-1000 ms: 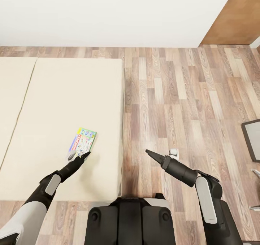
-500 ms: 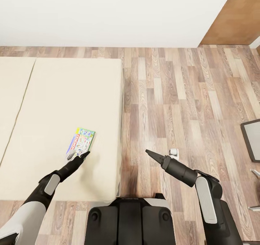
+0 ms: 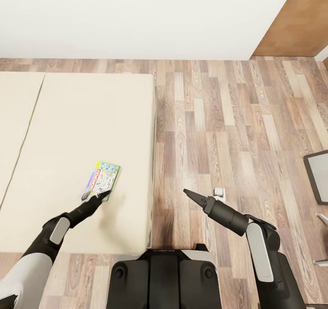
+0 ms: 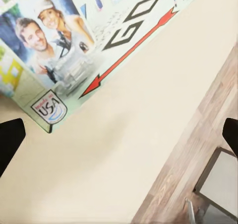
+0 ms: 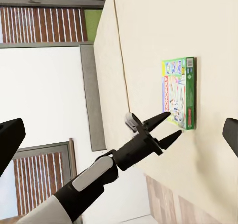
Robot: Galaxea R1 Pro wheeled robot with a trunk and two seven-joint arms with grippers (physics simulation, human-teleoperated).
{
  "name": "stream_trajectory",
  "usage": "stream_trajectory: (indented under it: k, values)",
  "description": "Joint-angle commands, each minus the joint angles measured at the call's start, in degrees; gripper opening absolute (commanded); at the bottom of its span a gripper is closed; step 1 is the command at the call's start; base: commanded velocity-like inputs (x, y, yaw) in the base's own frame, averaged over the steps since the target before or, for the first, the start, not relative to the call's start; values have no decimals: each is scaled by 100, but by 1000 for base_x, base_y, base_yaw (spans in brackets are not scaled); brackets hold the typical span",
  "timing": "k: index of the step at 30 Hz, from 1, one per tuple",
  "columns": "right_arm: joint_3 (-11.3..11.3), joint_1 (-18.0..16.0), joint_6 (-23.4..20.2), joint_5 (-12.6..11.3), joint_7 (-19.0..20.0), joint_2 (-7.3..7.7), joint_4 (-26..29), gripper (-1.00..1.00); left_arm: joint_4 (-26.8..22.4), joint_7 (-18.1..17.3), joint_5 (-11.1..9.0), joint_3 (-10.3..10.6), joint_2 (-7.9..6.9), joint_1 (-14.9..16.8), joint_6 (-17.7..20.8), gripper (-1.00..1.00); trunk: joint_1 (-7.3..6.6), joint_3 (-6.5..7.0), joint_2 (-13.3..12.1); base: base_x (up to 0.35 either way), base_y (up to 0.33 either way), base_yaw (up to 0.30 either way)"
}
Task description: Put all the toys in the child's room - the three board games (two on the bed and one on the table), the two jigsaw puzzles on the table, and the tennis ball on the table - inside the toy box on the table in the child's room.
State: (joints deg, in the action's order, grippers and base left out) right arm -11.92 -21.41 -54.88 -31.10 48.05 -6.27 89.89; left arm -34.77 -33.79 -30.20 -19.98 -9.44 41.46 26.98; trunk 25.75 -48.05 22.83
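Note:
One board game (image 3: pixel 104 178), a thin box with a pale green border and a bright printed cover, lies flat on the cream bed (image 3: pixel 77 118) near its right edge. In the left wrist view the board game (image 4: pixel 74 40) fills the far corner, with the bed cover in front of it. My left gripper (image 3: pixel 96 194) is open just above the bed, its tips at the game's near end. The right wrist view shows those open fingers (image 5: pixel 166 127) level with the board game (image 5: pixel 179 92). My right gripper (image 3: pixel 186 191) hangs open and empty over the wood floor, right of the bed.
A white wall runs behind the bed, with a brown panel (image 3: pixel 296 17) at the far right. A dark-framed grey object (image 3: pixel 319 174) sits at the right edge. A small white object (image 3: pixel 219 192) lies on the floor by my right arm. My base (image 3: pixel 164 277) stands against the bed's corner.
My left arm has moved slightly, keeping the open gripper's tips at the board game's near end. The right arm has stayed put. The view shifted slightly.

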Motion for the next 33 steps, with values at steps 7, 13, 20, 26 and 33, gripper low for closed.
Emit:
stream_trajectory:
  k: [7,13,20,26,33]
  values:
    - [-12,-3,-23,39,29,-6,-13,100,-319,-5,-22,-15,-406,2,985,100,3,-6,8,0,0,0]
    - [-12,-3,-22,51,29,-6,-20,100,-364,1,-21,-10,-678,2,1292,100,3,-6,8,0,0,0]
    - [-14,-7,-22,52,29,-6,-24,100,-507,8,10,-2,-766,2,1491,100,3,-6,8,0,0,0]
    - [-13,-4,-23,57,29,-6,-24,100,-688,25,40,2,-783,2,1708,100,3,-6,8,0,0,0]
    - [-12,-4,-22,59,29,-6,-24,100,-820,61,48,18,-780,2,1708,100,3,-6,8,0,0,0]
